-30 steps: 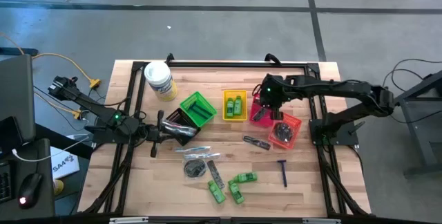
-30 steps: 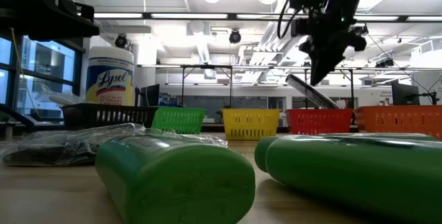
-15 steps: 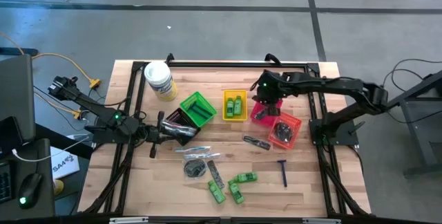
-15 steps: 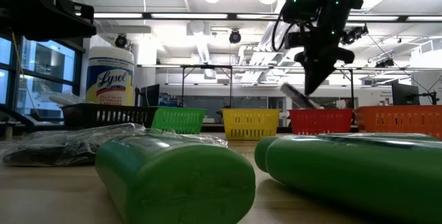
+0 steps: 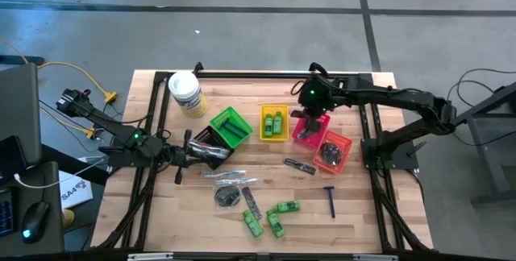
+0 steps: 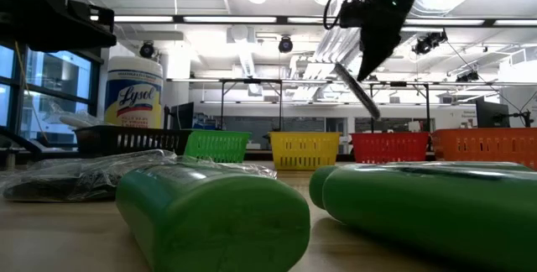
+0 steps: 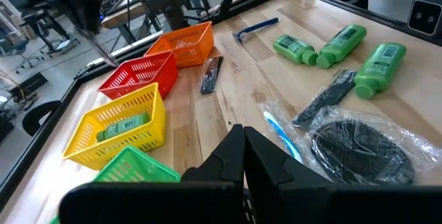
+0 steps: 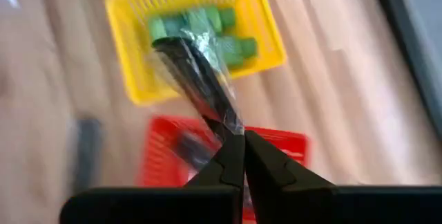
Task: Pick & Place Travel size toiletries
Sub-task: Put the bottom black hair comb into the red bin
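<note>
My right gripper (image 5: pixel 308 118) hovers over the red basket (image 5: pixel 300 137), shut on a dark comb in a clear wrapper (image 8: pixel 197 79); in the low view the comb (image 6: pixel 356 92) slants down below it. My left gripper (image 5: pixel 182 155) waits shut by the black basket (image 5: pixel 206 142) at the table's left. Loose toiletries lie on the near half of the table: three green bottles (image 5: pixel 277 213), a blue razor (image 5: pixel 330 199), a dark comb (image 5: pixel 299 166), a round dark packet (image 5: pixel 226 196) and a wrapped stick (image 5: pixel 230 174). The yellow basket (image 5: pixel 274 122) holds two green bottles. My right gripper pinches one end of the wrapped comb (image 8: pixel 226 122) between its two fingertips. The fingers come from above, slanting down. The comb sticks out beyond the tips and hangs tilted, its free end (image 6: pixel 374 114) clear of the red basket's rim.
A green basket (image 5: pixel 231 126) and an orange basket (image 5: pixel 334 151) with a dark packet flank the others. A white tub with a yellow label (image 5: pixel 185 92) stands at the far left. Black frame rails run along the table's sides.
My right gripper has risen over the red basket, drifted a little toward the far edge and rolled about its own line. It stays shut on the wrapped comb, whose lower end has come up from near the basket rim and now slants more steeply.
</note>
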Robot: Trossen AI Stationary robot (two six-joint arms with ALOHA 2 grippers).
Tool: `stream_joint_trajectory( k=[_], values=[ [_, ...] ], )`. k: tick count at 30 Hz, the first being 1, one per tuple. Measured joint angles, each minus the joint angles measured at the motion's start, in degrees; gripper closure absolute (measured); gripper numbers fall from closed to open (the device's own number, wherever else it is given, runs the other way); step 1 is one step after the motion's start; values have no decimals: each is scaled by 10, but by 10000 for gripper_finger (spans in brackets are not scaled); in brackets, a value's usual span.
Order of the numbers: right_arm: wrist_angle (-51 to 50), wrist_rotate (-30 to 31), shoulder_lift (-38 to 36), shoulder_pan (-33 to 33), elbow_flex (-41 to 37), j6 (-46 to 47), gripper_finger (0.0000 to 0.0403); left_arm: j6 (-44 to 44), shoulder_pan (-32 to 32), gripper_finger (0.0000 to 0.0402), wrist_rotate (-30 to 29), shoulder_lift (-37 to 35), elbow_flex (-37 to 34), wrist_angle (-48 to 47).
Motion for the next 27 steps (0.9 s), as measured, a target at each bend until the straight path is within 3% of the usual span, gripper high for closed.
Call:
stream_joint_trajectory(
  k=[6,12,21,27],
  values=[
    [14,-44,0,0,0,161,400,-28,0,402,8,0,0,-1],
    [26,-83,-20,9,-16,238,400,-30,0,402,46,0,0,0],
    [37,-62,-110,23,-103,396,401,-39,0,402,60,0,0,0],
    [67,-42,-109,17,-155,420,401,-39,0,402,60,0,0,8]
  ],
)
